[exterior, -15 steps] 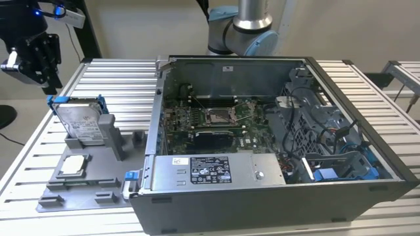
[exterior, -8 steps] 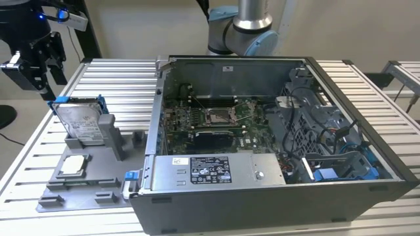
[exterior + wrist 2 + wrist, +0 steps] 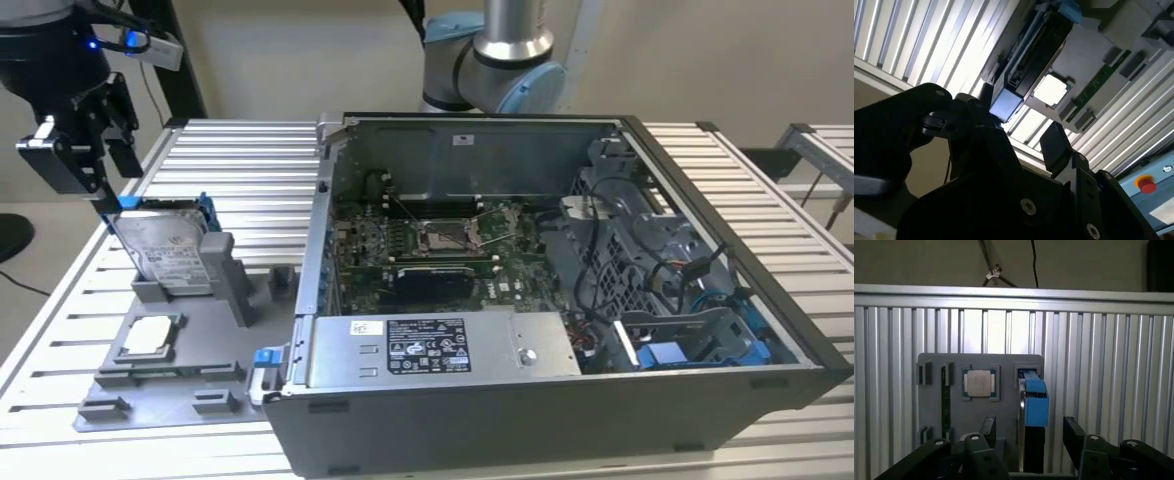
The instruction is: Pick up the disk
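Silver-grey metal framed in a blue plastic carrier point(image 3: 1035, 407), the disk point(image 3: 167, 250) stood on edge in a slot of the grey fixture point(image 3: 214, 350). Its upper end lay in line between the fingers point(image 3: 1074, 432) of the gripper point(image 3: 1030, 425), which were spread wide and held nothing. Judged rigid, fairly heavy and shock-sensitive, it was best clamped across its flat faces near the blue end.

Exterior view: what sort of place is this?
Probably a robotics lab bench for computer assembly: an open computer case lies on a slatted metal table, beside a grey fixture holding the disk on edge, with a robot arm behind.
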You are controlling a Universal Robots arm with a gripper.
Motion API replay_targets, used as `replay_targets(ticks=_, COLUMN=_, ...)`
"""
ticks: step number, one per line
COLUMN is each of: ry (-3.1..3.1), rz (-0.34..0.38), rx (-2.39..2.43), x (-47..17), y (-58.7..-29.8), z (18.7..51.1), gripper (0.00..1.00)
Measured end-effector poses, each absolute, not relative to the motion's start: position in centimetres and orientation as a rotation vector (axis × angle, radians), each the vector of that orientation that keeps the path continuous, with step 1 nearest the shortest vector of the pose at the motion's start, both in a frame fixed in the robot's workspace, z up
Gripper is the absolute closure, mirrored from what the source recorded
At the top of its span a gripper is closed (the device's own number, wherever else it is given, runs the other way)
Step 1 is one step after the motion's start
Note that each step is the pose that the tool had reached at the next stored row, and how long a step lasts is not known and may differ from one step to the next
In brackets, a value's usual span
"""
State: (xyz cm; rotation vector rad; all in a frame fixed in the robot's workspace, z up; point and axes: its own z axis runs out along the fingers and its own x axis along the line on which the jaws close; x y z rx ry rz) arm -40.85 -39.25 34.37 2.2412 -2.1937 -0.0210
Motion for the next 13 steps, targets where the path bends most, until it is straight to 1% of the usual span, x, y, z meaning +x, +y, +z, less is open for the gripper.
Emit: replay_targets(ticks=13, ry=-2.204, rz=-0.022, rx=2.238, x=-40.8, y=-39.0, z=32.2, gripper=0.00)
